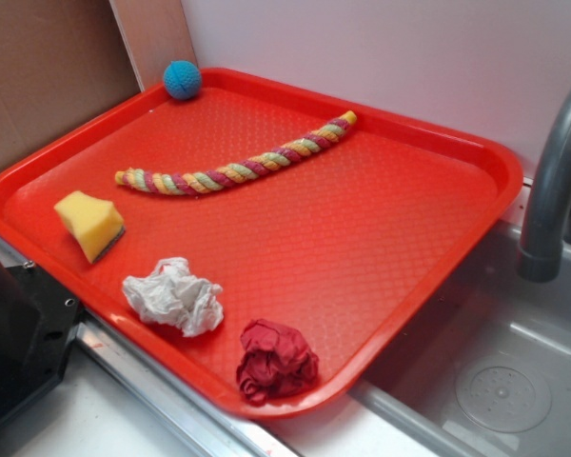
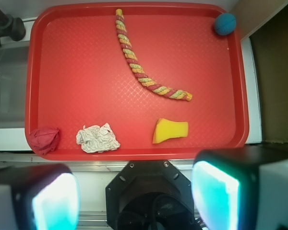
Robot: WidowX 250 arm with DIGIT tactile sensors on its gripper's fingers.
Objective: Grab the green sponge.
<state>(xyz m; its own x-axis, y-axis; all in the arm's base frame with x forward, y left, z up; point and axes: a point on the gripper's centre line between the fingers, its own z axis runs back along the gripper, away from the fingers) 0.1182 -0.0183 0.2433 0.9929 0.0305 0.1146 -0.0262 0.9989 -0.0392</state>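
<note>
The green sponge (image 1: 88,222) is a yellow foam wedge with a thin dark layer along its lower edge, lying on the red tray (image 1: 362,238) near the tray's front left corner. From the wrist view the sponge (image 2: 170,130) shows as a yellow block close to the tray's near rim (image 2: 134,154). My gripper (image 2: 134,196) hangs high above the robot's base, short of the tray, open wide with nothing between its fingers (image 2: 215,194). The gripper does not show in the exterior view.
Also on the tray: a twisted multicoloured rope (image 1: 233,173), a blue knitted ball (image 1: 182,79) at the far corner, a crumpled white paper wad (image 1: 174,295) and a crumpled dark red wad (image 1: 276,360). A grey sink with its faucet (image 1: 552,190) lies to the right. The black robot base (image 1: 19,333) sits front left.
</note>
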